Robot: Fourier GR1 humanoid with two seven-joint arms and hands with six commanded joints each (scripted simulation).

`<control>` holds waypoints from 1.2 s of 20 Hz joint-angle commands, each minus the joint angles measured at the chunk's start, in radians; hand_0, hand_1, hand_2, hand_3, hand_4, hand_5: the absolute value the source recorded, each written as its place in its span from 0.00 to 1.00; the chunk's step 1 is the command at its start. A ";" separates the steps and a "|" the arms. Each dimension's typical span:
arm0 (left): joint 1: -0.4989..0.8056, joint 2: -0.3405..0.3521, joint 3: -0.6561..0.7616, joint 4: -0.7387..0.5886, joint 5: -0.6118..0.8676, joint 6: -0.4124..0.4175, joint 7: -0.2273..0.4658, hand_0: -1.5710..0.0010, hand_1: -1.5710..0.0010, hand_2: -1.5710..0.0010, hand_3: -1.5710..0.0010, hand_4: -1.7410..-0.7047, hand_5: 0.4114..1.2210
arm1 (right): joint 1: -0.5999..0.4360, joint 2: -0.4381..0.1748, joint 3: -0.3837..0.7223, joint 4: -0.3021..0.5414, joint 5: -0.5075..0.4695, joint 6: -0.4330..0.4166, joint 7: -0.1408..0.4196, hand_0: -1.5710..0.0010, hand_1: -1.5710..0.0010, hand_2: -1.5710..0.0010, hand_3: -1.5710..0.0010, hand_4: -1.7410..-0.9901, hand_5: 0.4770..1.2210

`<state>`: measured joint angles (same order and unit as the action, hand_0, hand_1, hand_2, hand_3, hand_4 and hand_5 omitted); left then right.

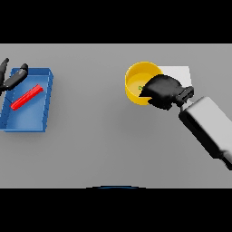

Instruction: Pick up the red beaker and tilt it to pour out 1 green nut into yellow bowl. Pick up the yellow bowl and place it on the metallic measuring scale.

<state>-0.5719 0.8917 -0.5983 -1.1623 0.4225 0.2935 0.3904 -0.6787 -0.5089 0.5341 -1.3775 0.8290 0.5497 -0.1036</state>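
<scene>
Grey table [104, 136]: right hand [164, 90] grips yellow bowl [136, 81]; blue tray [27, 115] far left.

On the counter [99, 136] there is one yellow bowl [136, 81]. Inside it one small green nut [141, 88] shows (it is partly hidden, so more of them cannot be excluded). There is one pale flat square [179, 72] behind the bowl, which seems to be the measuring scale. On the left side there is one blue tray [27, 120], and in it lies one red object [26, 97], long and tilted. Two dark hands are in view: one left hand [11, 79] at the tray and one right hand [165, 90] at the bowl.
</scene>
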 commanded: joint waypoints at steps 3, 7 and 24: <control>0.004 0.009 0.005 -0.026 0.008 0.002 -0.004 1.00 1.00 1.00 1.00 0.98 0.37 | -0.019 -0.008 -0.025 0.051 0.011 -0.056 -0.013 0.00 0.00 0.02 0.27 0.00 1.00; 0.002 0.016 0.008 -0.023 0.013 0.005 0.033 1.00 1.00 1.00 1.00 0.97 0.39 | -0.034 -0.030 -0.068 0.149 0.012 -0.102 -0.027 0.00 0.00 0.02 0.27 0.00 1.00; 0.012 0.013 -0.003 -0.046 0.009 0.015 0.049 1.00 1.00 1.00 1.00 0.98 0.37 | -0.125 0.024 -0.156 0.630 0.032 -0.279 -0.100 0.01 0.00 0.11 0.10 0.00 1.00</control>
<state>-0.5604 0.9044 -0.6018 -1.2088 0.4312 0.3084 0.4385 -0.8041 -0.4839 0.3782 -0.7479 0.8617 0.2698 -0.2035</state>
